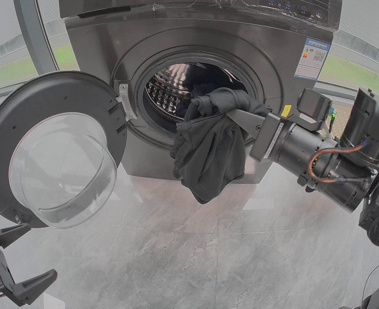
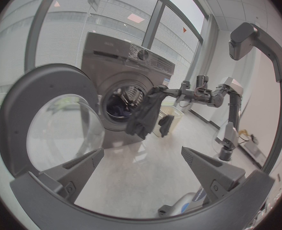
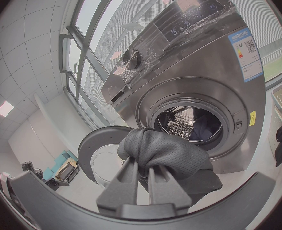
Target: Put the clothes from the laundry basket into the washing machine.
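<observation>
- Left gripper [image 2: 141, 150]: moving low by my left side with its fingers spread wide and nothing between them. My read is that it is kept back so the loading path stays free.
- Floor [image 1: 176, 245]: smooth, pale grey marbled tile with a slight sheen.
- Door [image 1: 47, 99]: swung fully open to my left. It has a dark round frame with a clear domed bowl in it. Left that way, it leaves the mouth of the washer [image 1: 90, 43] unobstructed.
- Right gripper [image 1: 230, 113]: fingers clamped on a bunched fold of the garment [image 1: 211, 151] and held level at the mouth.
- Garment: dark grey, soft matte knit, limp. The pinched top sits at the rim of the opening; the rest hangs down the front panel, clear of the floor. I judge it not yet loaded, since most of it is outside.
- Washer: brushed grey metal front, with glossy film over the control panel.
- Drum [image 1: 168, 91]: shiny perforated steel, with a blue cloth [image 3: 205, 128] already lying inside.
- Basket [image 2: 173, 112]: pale, perforated, just beside the washer on my right. A second dark item [image 2: 165, 125] is draped over its rim, so more remains to load.
</observation>
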{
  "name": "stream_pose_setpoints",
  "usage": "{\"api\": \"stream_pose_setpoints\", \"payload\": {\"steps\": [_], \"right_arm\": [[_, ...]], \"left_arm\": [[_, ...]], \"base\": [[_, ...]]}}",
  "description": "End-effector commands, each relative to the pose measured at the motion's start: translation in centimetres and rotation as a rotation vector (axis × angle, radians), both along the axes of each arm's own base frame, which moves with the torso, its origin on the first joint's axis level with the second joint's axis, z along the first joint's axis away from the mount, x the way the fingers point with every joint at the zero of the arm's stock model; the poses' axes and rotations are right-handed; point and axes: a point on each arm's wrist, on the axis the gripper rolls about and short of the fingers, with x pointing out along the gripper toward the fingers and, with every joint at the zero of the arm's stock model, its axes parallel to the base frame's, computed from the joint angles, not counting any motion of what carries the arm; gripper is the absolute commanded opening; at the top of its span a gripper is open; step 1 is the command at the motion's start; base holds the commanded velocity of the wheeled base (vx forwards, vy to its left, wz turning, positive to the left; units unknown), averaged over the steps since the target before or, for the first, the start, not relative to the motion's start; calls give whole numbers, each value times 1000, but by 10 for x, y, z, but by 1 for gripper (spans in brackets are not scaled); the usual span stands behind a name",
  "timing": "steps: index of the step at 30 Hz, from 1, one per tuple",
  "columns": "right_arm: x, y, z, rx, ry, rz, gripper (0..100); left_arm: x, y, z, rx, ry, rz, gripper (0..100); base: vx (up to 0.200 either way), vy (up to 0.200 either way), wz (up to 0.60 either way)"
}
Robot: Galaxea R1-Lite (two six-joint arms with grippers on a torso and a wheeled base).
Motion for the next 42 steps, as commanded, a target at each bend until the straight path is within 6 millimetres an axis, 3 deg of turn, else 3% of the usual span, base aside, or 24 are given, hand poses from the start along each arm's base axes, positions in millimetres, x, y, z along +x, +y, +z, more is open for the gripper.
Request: {"api": "stream_pose_setpoints", "payload": {"steps": [1, 11, 22, 28, 42], "right_arm": [[23, 20, -16, -7, 19, -18, 0], [39, 23, -8, 20, 1, -88, 0], [39, 30, 6, 57, -31, -78, 0], [39, 30, 4, 55, -27, -78, 0], [33, 35, 6, 63, -34, -53, 0]], "left_arm": [[55, -19, -2, 23, 178, -210, 100], [115, -53, -17, 47, 248, -258, 100], [134, -86, -20, 23, 348, -364, 100], [154, -103, -17, -4, 392, -380, 100], [203, -130, -35, 1, 398, -370, 100]], "base": [[0, 0, 0], [0, 0, 0], [0, 0, 0], [0, 0, 0], [0, 0, 0]]}}
